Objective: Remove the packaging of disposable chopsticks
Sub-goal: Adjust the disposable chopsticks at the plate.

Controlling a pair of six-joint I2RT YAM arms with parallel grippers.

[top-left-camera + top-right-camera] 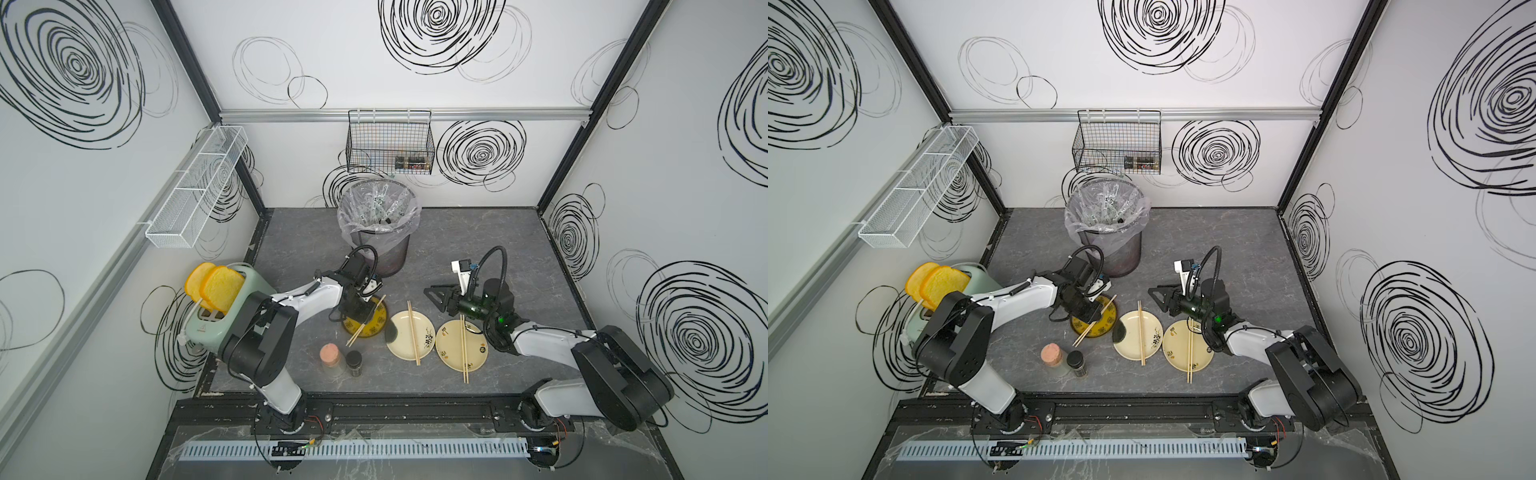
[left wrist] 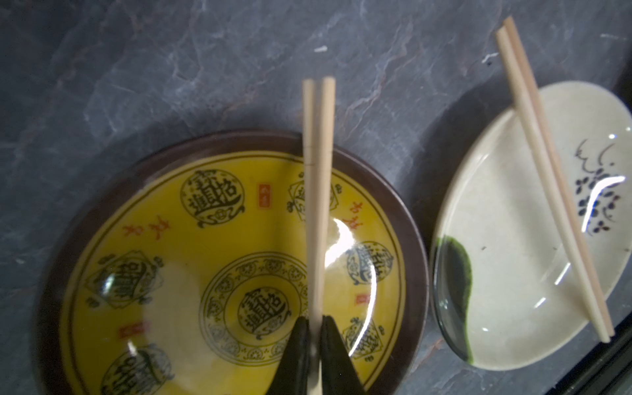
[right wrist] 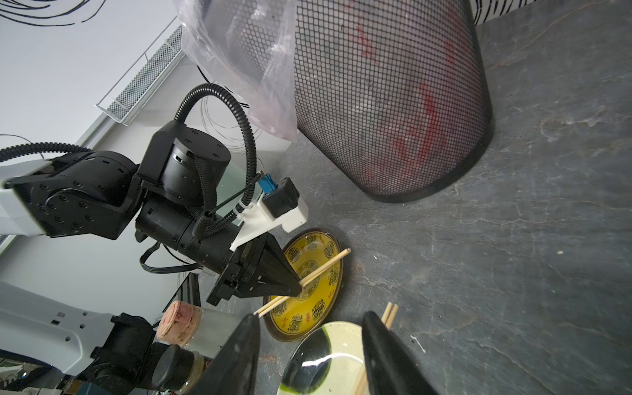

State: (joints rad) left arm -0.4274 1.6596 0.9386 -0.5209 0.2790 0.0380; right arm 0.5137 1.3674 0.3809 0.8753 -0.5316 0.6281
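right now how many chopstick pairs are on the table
3. One pair lies across the yellow plate, a second pair across the middle cream plate, a third pair across the cream plate nearest the right arm. More may be hidden in the bin.

A: How's the left gripper (image 2: 316, 328)?
B: Pointing down, jaws nearly together; whether they pinch is unclear.
A: The right gripper (image 3: 312, 319)?
B: Roughly level, aimed toward it, jaws apart, empty.
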